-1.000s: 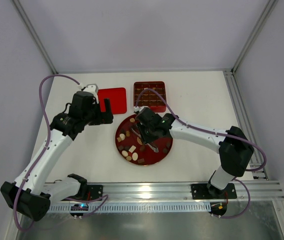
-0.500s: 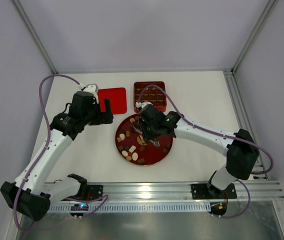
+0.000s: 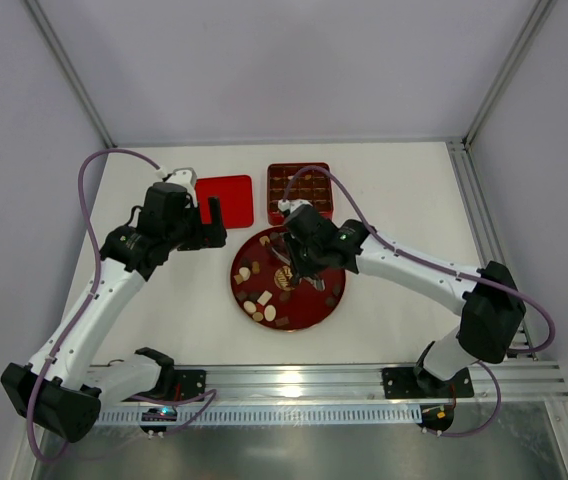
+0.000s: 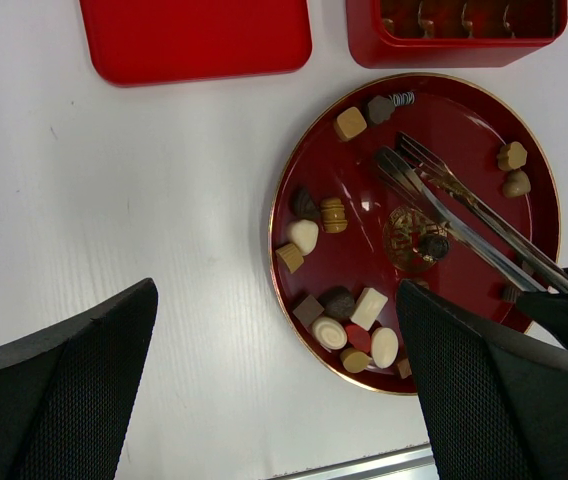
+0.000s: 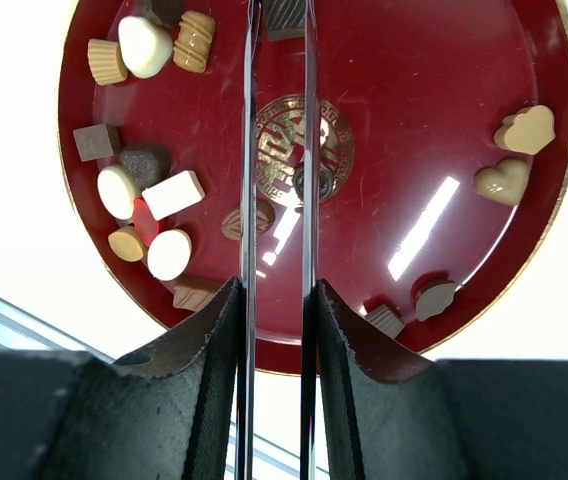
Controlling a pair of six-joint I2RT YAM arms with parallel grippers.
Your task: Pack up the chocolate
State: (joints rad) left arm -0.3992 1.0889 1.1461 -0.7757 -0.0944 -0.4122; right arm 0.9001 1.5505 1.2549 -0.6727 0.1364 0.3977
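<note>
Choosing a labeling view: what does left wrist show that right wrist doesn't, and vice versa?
Left wrist only: the red lid, the red box's near wall, and the open left hand. Right wrist only: a clear look at the right hand shut on the tongs. Both: the red plate, the chocolates, the tongs.

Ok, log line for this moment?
right tool: shut on tongs over red plate | left tool: open | chocolate: loose on plate | box: lid off
</note>
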